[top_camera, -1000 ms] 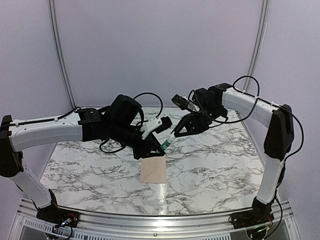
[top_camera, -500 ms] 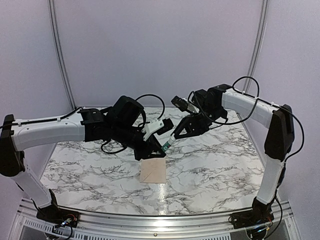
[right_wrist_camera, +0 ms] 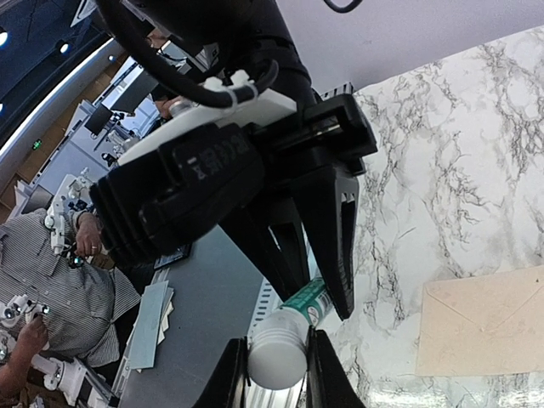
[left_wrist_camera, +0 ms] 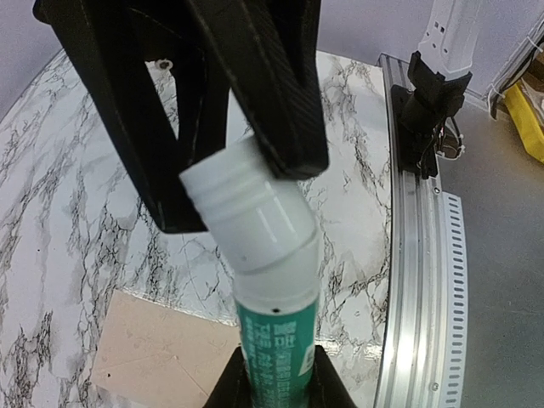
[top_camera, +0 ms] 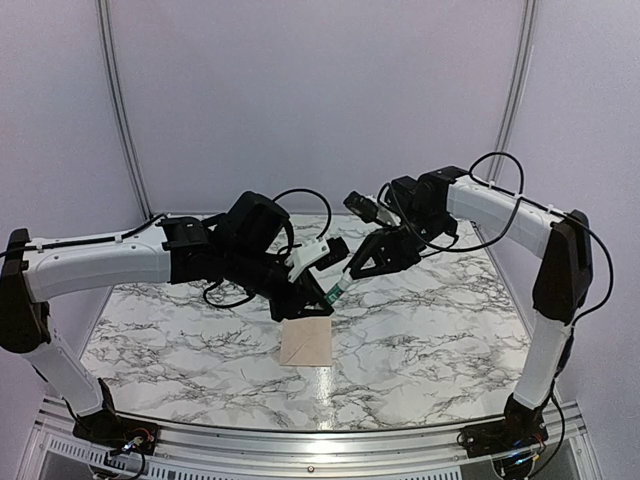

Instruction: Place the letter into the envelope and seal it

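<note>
The envelope (top_camera: 306,343) lies flat on the marble table (top_camera: 430,330), at 6 o'clock of both grippers. Above it the left gripper (top_camera: 320,296) is clamped on the green body of a glue stick (left_wrist_camera: 276,340). The right gripper (right_wrist_camera: 276,372), at 2 o'clock of the left, pinches the white cap (right_wrist_camera: 276,347).

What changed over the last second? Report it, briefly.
Very little: the right arm swung its elbow slightly outward, and the left arm shifted a touch. Both grippers stay shut on the glue stick, the left gripper on its green body, the right gripper on its white cap. The envelope lies unmoved on the table.
</note>
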